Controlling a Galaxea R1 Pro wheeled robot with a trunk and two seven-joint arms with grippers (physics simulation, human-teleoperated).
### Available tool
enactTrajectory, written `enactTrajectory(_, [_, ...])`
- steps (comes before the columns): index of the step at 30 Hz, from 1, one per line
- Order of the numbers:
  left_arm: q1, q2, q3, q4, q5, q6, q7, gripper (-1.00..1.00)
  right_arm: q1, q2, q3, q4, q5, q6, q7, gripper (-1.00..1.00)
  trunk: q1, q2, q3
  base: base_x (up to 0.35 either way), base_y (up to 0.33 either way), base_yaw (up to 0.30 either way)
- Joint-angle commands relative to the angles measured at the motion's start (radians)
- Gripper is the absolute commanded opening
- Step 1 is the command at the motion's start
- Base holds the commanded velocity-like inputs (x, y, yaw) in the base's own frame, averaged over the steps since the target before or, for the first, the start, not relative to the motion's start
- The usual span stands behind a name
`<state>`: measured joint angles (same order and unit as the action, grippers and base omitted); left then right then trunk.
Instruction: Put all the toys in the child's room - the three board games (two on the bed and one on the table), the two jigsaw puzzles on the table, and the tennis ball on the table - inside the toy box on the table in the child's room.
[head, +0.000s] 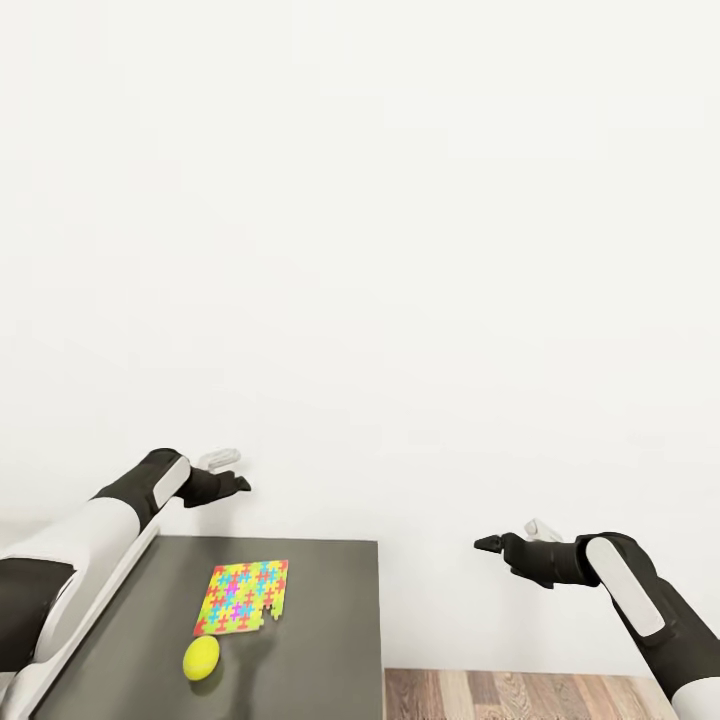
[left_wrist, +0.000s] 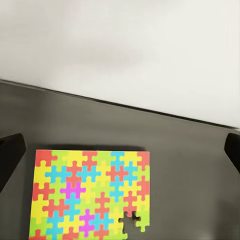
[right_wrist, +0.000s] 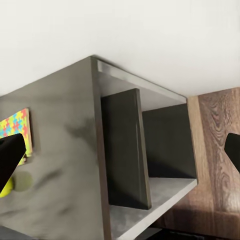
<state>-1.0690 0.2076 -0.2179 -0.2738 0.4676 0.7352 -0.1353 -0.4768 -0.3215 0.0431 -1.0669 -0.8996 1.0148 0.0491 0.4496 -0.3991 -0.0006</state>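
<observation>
Head view: jigsaw puzzle (head: 243, 598) flat; long axis toward wall

jigsaw puzzle (head: 243, 598) on table (head: 320, 620) | tennis ball (head: 201, 657) just in front of it | wall (head: 400, 250) behind

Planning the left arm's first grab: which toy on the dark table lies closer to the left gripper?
The jigsaw puzzle: the flat multicoloured sheet lies farther back on the table, nearer the left gripper. The tennis ball, round and yellow, sits closer to the table's front edge.

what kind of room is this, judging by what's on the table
Probably a child's room or playroom: a colourful jigsaw puzzle and a tennis ball lie on a dark table against a plain white wall, over wood flooring.
</observation>
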Motion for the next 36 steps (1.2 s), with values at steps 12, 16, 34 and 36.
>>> enactTrajectory(12, [0.000, 0.001, -0.003, 0.001, -0.006, 0.001, -0.006, 1.00, -0.001, -0.001, 0.002, 0.001, 0.005, 0.003, 0.005, 1.00, 0.000, -0.001, -0.020, 0.000, 0.000, 0.000])
enactTrajectory(16, [0.000, 0.001, -0.003, 0.001, -0.007, 0.000, -0.006, 1.00, -0.001, -0.001, 0.003, 0.001, 0.005, 0.004, 0.005, 1.00, 0.000, -0.001, -0.026, 0.000, 0.000, 0.000])
enactTrajectory(34, [0.005, 0.001, -0.003, 0.002, -0.066, -0.025, -0.006, 1.00, 0.000, -0.001, 0.003, 0.001, 0.005, 0.004, 0.005, 1.00, 0.000, -0.001, -0.056, 0.000, 0.000, 0.000])
enactTrajectory(36, [0.016, 0.002, -0.002, 0.002, -0.069, -0.028, -0.006, 1.00, 0.000, -0.001, 0.003, 0.001, 0.005, 0.004, 0.005, 1.00, 0.000, -0.001, -0.059, 0.000, 0.000, 0.000])
